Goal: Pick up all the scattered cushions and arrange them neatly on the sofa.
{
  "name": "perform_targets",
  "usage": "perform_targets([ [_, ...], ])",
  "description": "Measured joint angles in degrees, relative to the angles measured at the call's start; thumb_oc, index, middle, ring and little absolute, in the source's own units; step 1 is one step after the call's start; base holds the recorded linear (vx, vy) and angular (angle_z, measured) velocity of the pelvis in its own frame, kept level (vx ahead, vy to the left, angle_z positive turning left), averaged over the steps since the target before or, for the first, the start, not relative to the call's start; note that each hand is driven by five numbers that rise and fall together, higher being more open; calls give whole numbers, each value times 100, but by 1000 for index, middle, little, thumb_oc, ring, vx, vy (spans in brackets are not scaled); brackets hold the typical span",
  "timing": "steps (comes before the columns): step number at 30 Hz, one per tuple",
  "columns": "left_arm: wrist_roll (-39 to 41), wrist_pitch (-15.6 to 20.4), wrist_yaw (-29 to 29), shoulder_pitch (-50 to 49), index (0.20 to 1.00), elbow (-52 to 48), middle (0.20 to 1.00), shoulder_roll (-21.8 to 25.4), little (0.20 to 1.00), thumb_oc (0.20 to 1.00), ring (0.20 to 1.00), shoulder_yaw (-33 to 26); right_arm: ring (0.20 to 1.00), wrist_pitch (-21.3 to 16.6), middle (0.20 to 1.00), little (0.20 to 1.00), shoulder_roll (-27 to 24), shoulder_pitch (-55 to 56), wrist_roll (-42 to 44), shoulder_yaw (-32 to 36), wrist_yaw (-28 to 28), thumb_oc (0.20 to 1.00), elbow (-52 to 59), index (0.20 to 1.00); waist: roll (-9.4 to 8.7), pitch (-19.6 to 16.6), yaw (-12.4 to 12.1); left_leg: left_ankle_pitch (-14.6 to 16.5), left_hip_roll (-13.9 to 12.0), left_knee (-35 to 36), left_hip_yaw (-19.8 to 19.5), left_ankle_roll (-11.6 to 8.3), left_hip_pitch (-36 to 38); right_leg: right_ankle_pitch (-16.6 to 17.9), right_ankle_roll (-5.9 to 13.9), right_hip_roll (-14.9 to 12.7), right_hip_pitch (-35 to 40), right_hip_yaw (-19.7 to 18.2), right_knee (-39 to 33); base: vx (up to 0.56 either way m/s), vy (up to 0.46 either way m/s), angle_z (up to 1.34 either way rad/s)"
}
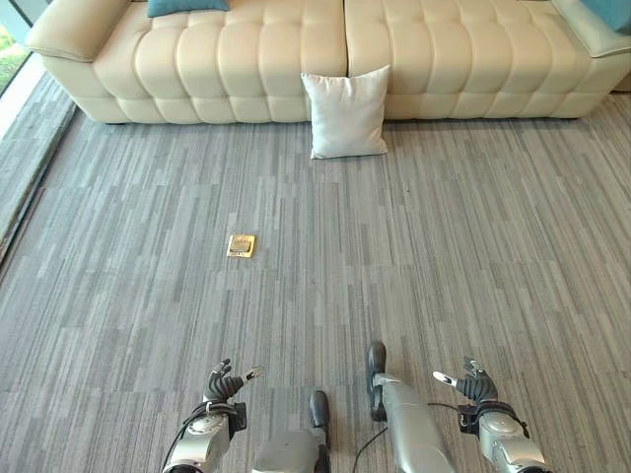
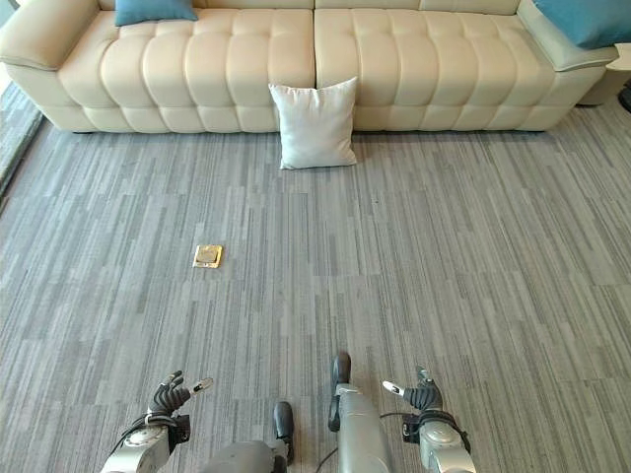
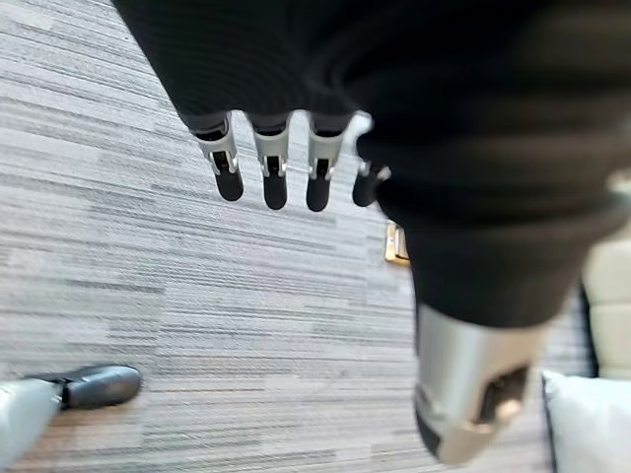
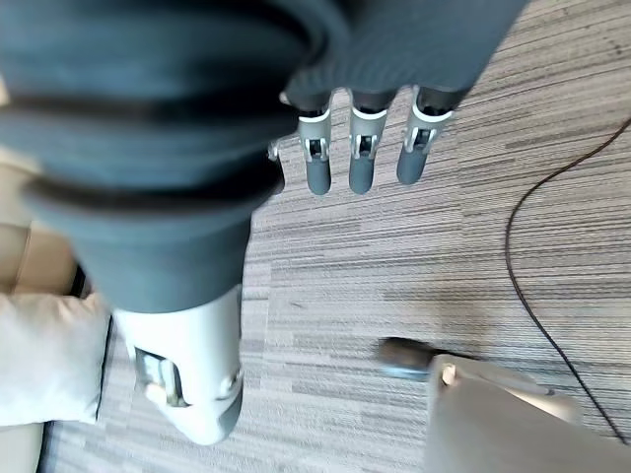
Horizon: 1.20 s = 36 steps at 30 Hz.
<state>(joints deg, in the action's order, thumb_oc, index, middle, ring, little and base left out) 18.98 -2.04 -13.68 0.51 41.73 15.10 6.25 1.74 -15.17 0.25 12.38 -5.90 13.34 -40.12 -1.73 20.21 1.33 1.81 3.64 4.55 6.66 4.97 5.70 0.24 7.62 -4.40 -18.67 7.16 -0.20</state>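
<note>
White cushion (image 1: pixel 346 113) leaning on sofa (image 1: pixel 246 59) front, well apart. Left hand (image 1: pixel 226 382), right hand (image 1: pixel 467 382) relaxed, empty. Walk close, then grab both sides.

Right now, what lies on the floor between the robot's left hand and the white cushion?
In the left eye view, a small brass floor plate lies on grey carpet between the left hand and the white cushion.

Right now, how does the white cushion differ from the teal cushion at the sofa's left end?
The white cushion is pale; the teal cushion is blue-green. The white cushion stands upright on the carpet, leaning against the front of the sofa; the teal cushion is already up on the sofa. The white cushion shows whole; the teal cushion is cut off by the view's edge. Neither hand holds either.
</note>
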Motion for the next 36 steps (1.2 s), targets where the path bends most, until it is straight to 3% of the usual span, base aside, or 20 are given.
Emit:
perform_targets([
  [2,-12,2,6,-234,1000,-79,1000,-78,1000,1000,1000,43,1000,-2,1000,1000,36,269,-1,-16,19,1000,-58,1000,-46,-248,117,247,-60,4,-175,-103,390,108,-153,-26,448,127,105,442,-203,29],
  [3,-11,-2,7,-393,1000,-72,1000,-160,1000,1000,1000,43,1000,9,1000,1000,26,230,-1,-13,23,1000,-236,1000,103,-412,86,451,-269,-9,-164,-264,584,498,-318,105,592,289,173,536,-297,30],
  [5,-5,-2,5,-559,1000,-73,1000,-332,1000,1000,1000,105,1000,9,1000,1000,-87,291,3,20,25,1000,-365,1000,426,-648,253,724,-659,-310,-335,-496,644,462,-591,398,801,553,274,405,-265,47],
  [8,8,2,20,-488,1000,-65,1000,-348,1000,1000,1000,228,1000,-12,1000,1000,-229,231,3,16,27,1000,-402,1000,332,-871,230,677,-743,-1422,-252,-650,271,502,-916,484,1134,572,96,275,-218,28],
  [9,8,0,21,-510,1000,-53,1000,-355,1000,1000,1000,227,1000,-21,1000,1000,-294,156,4,11,24,1000,-372,1000,322,-873,219,681,-765,-1993,-227,-695,80,580,-1185,510,1298,578,-12,217,-204,5],
  [10,9,1,21,-494,1000,-57,1000,-364,1000,1000,1000,226,1000,-24,1000,1000,-343,92,3,7,24,1000,-357,1000,318,-871,182,640,-787,-2518,-200,-829,-137,541,-1275,522,1415,571,-75,213,-194,-11],
  [11,10,5,24,-436,1000,-90,1000,-377,1000,1000,1000,229,1000,-38,1000,1000,-444,-10,4,-13,21,1000,-269,1000,316,-868,126,510,-733,-3729,-307,-1221,-744,450,-1390,526,1620,556,-167,204,-175,-19],
  [14,10,8,30,-400,1000,-90,1000,-367,1000,1000,1000,224,1000,-33,1000,1000,-425,59,4,-19,18,1000,-334,1000,257,-815,141,478,-597,-4252,-288,-1267,-1304,348,-1504,558,2095,550,-216,258,-190,-3],
  [16,10,12,32,-383,1000,-130,1000,-328,1000,1000,1000,223,1000,-19,1000,1000,-384,168,5,-14,20,1000,-340,1000,119,-765,138,522,-634,-4028,-208,-1184,-1573,163,-1614,558,2304,558,-345,174,-77,2],
  [17,10,8,30,-334,1000,-120,1000,-323,1000,1000,1000,222,1000,-10,1000,1000,-370,151,6,-16,21,1000,-346,1000,102,-738,123,552,-649,-3592,-158,-1127,-1694,89,-1596,560,2364,542,-428,190,-38,-5],
  [18,9,-7,32,-241,1000,-111,1000,-326,1000,1000,1000,252,1000,-3,1000,1000,-350,78,6,-22,21,1000,-348,1000,22,-541,139,504,-639,-2538,-150,-1005,-1838,60,-1577,555,2371,539,-435,211,-3,-4],
  [20,8,-34,33,-226,1000,-108,1000,-324,1000,1000,1000,253,1000,0,1000,1000,-302,74,6,-24,20,1000,-356,1000,-51,-458,152,149,-547,-1429,-145,-836,-1781,4,-1471,522,2454,555,-434,225,27,1],
  [23,3,-87,31,-325,1000,-104,1000,-324,1000,1000,1000,260,1000,0,1000,1000,-277,62,1,-34,27,1000,-441,1000,-87,-423,145,-511,-478,-174,-403,-980,-1695,-174,-1229,557,2659,562,-447,272,58,-2],
  [28,2,-124,18,-364,1000,-41,1000,-323,1000,1000,1000,250,1000,10,1000,1000,-290,70,-4,-27,25,1000,-449,1000,39,-403,144,-883,-472,-23,-466,-968,-1808,-337,-1088,579,2834,518,-446,331,141,-5],
  [29,4,-127,6,-407,1000,-52,1000,-325,1000,1000,1000,248,1000,14,1000,1000,-297,105,-20,-5,16,1000,-443,1000,151,-391,138,-846,-485,-26,-453,-887,-1519,-514,-993,597,2993,372,-452,725,383,-26],
  [30,6,-165,4,-506,1000,-10,1000,-308,1000,1000,1000,204,1000,37,1000,1000,-209,146,-37,-40,10,1000,-455,1000,78,-426,76,-1052,-328,37,-396,-648,-1281,-728,-923,437,3202,261,-448,573,333,-59],
  [32,7,-169,-3,-516,1000,166,1000,-308,1000,1000,1000,143,1000,104,1000,1000,-125,275,-68,-65,-25,1000,-455,1000,-158,-661,-4,-824,74,20,-90,-320,-1052,-995,-677,-55,3231,51,-232,443,285,-54],
  [34,6,-163,-6,-361,1000,89,1000,-197,1000,1000,1000,155,1000,113,1000,1000,-82,232,-121,-234,-58,1000,-432,1000,-95,-719,8,-699,206,15,-45,73,-997,-1175,-346,-263,2605,-4,1152,349,342,-24],
  [35,12,-170,-9,-193,1000,81,1000,-66,1000,1000,1000,173,1000,112,1000,1000,-1,223,-122,-292,-99,1000,-419,1000,-144,-722,0,-554,264,7,-55,347,-903,-1307,-207,-320,2081,-193,2278,331,412,-21],
  [36,12,-166,-21,-62,1000,82,1000,87,1000,1000,1000,266,1000,108,1000,1000,53,137,-124,-276,-102,1000,-420,1000,-187,-708,-20,-499,365,5,43,480,-795,-1388,-87,-491,1132,-307,4259,233,290,-28],
])
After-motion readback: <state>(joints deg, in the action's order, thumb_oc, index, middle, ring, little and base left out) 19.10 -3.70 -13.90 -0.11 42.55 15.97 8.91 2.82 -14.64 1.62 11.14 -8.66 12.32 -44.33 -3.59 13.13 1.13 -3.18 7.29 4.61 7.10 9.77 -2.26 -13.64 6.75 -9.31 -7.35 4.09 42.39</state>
